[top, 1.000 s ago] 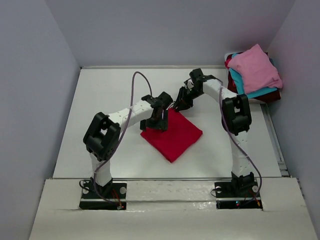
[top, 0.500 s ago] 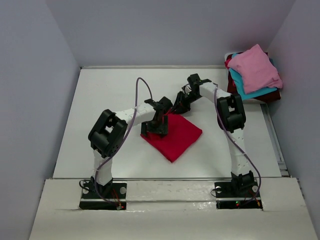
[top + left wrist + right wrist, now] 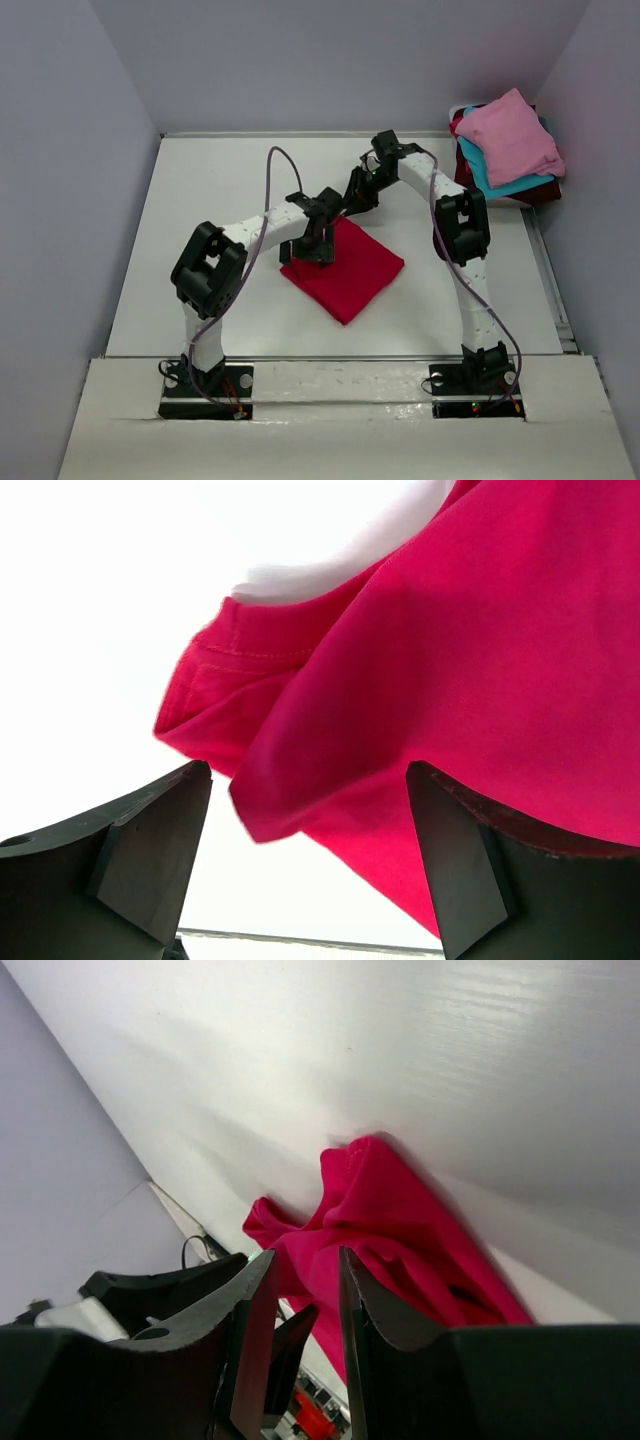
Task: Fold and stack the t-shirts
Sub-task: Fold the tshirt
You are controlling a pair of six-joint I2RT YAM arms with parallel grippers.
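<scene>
1. The left gripper point(image 3: 308, 770) has its jaws spread wide. A loose folded edge of the crimson-red t-shirt point(image 3: 450, 660) lies in the space between the two fingers, and neither finger pinches it
2. The right gripper point(image 3: 307, 1253) has its fingers drawn almost together, with only a narrow slit between them. Nothing is held in that slit
3. In the top view the crimson-red t-shirt point(image 3: 350, 272) lies folded into a rough square near the middle of the white table point(image 3: 220, 200), turned so that its corners point like a diamond
4. The left gripper point(image 3: 318, 240) is over the shirt's left far edge. The right gripper point(image 3: 357, 195) is just beyond the far corner, above bare table
5. The right wrist view shows that far corner of the shirt point(image 3: 390, 1220) bunched and slightly raised from the tabletop
6. At the far right corner is a stack of other shirts: the light pink t-shirt point(image 3: 510, 135) on top, the teal-blue t-shirt point(image 3: 490, 180) under it, and the dark maroon t-shirt point(image 3: 540, 192) at the bottom, well apart from the red one
</scene>
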